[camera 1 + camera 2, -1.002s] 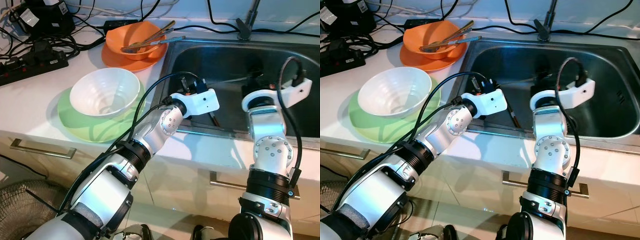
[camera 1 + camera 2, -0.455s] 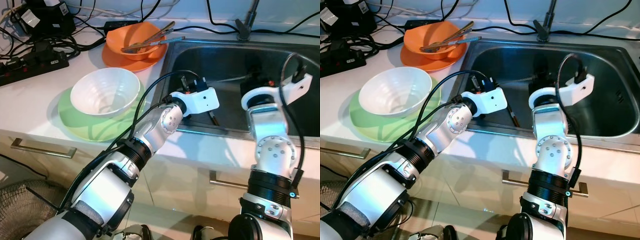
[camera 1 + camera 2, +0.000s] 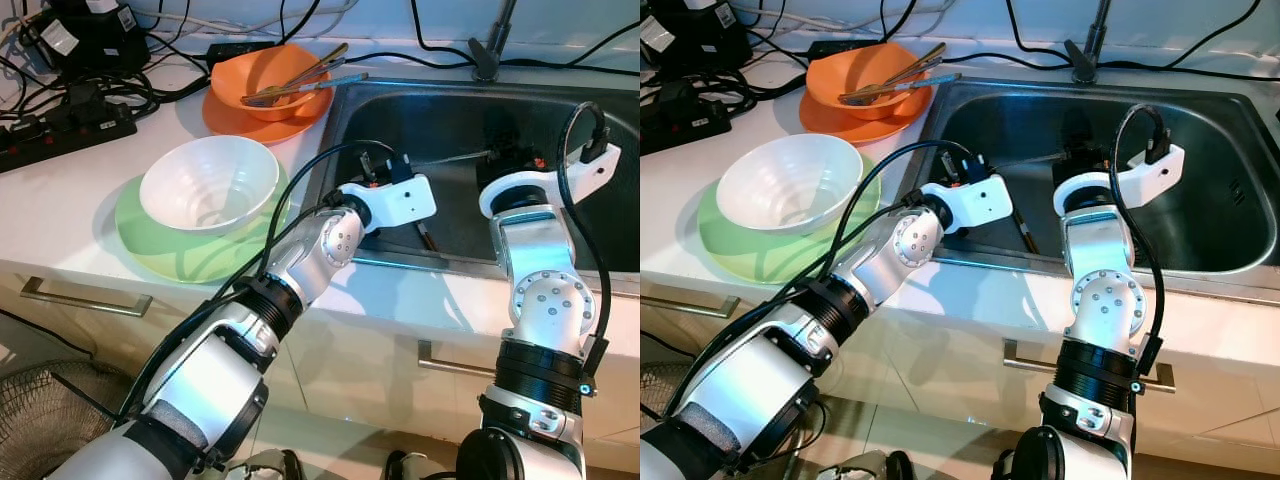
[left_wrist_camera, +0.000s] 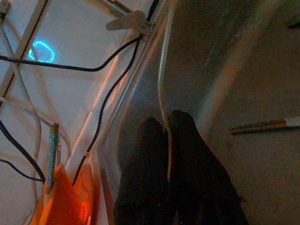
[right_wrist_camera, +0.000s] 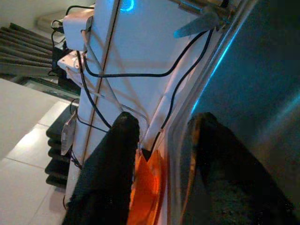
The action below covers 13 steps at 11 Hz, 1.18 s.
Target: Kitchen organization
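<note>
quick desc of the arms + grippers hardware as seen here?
Two silver metallic arms with round, bolt-dotted joints and black ribbed collars. Each wrist carries a white plastic camera housing with a looping black cable. The left gripper and right gripper each have two long, matte black fingers with rounded tips.

Both silver arms reaching forward, left hand (image 4: 166, 140) fingers pressed together, right hand (image 5: 161, 140) fingers spread – apart.

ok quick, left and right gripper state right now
left gripper: shut, holding a thin metal utensil, inside the sink
right gripper: open, empty, also over the sink
</note>
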Available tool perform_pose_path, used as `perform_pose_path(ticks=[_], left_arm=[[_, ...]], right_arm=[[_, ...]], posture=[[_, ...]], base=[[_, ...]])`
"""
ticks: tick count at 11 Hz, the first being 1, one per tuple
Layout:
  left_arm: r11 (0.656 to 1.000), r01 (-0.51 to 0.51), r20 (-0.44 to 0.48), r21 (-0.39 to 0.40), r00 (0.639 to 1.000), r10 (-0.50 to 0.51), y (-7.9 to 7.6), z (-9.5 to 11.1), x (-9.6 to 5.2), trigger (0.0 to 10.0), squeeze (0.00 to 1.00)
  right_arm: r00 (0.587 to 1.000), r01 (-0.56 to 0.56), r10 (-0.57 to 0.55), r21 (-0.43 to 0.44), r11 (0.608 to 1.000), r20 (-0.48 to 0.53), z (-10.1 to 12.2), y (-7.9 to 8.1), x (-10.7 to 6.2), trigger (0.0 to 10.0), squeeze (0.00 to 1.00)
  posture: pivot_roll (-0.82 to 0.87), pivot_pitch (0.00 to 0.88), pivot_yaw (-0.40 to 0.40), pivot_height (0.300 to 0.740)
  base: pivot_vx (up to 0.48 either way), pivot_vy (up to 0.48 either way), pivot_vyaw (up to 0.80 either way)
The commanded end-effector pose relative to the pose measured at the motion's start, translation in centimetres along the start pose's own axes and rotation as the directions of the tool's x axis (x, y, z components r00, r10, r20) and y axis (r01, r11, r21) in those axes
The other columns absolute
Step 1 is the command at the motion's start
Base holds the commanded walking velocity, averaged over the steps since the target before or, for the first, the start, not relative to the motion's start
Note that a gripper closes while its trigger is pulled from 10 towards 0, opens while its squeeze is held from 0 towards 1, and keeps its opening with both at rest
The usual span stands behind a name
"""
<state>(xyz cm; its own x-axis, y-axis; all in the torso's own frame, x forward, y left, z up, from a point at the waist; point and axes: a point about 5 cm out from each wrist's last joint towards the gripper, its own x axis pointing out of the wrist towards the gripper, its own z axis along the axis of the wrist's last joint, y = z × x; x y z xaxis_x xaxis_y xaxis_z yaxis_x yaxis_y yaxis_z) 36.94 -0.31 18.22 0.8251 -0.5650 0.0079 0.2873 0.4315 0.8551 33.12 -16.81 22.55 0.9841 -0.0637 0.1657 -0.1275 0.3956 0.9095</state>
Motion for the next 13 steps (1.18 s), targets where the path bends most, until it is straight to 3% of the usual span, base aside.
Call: perform_pose_path(ticks=[1,4,7,12,13], left_arm=[[1.000,0.001,-0.041,0.022,0.999,0.000,0.12,-0.65,0.02,10.0,0.00],[1.000,-0.012,-0.065,0.021,0.998,0.014,0.32,-0.92,0.05,10.0,0.00],[0.999,-0.014,-0.064,0.033,0.998,0.016,0.29,-1.07,-0.04,10.0,0.00],[0.998,-0.026,-0.053,0.063,0.998,0.029,0.39,-0.92,-0.02,10.0,0.00],[0.998,-0.025,-0.047,0.059,0.998,0.028,0.40,-0.90,-0.02,10.0,1.00]], right_arm=[[0.999,-0.034,0.034,0.001,0.999,-0.016,-0.26,1.01,-0.07,0.0,0.00],[0.999,-0.031,0.031,0.001,1.000,-0.024,-0.40,0.92,-0.11,0.0,0.00],[0.999,-0.038,0.038,0.002,0.999,-0.033,-0.68,0.79,-0.12,0.0,0.00],[0.999,-0.029,0.029,-0.002,1.000,-0.033,-0.86,0.62,0.05,0.0,0.00],[0.999,-0.023,0.023,-0.002,1.000,-0.026,-0.77,0.49,0.08,0.0,0.00]], posture=[[-0.04,0.091,0.071,0.740],[-0.04,0.095,0.069,0.740],[-0.04,0.041,0.077,0.740],[-0.03,0.053,0.077,0.740],[-0.03,0.057,0.076,0.740]], base=[[0.000,0.000,0.00],[0.000,0.000,0.00],[0.000,0.000,0.00],[0.000,0.000,0.00],[0.000,0.000,0.00]])
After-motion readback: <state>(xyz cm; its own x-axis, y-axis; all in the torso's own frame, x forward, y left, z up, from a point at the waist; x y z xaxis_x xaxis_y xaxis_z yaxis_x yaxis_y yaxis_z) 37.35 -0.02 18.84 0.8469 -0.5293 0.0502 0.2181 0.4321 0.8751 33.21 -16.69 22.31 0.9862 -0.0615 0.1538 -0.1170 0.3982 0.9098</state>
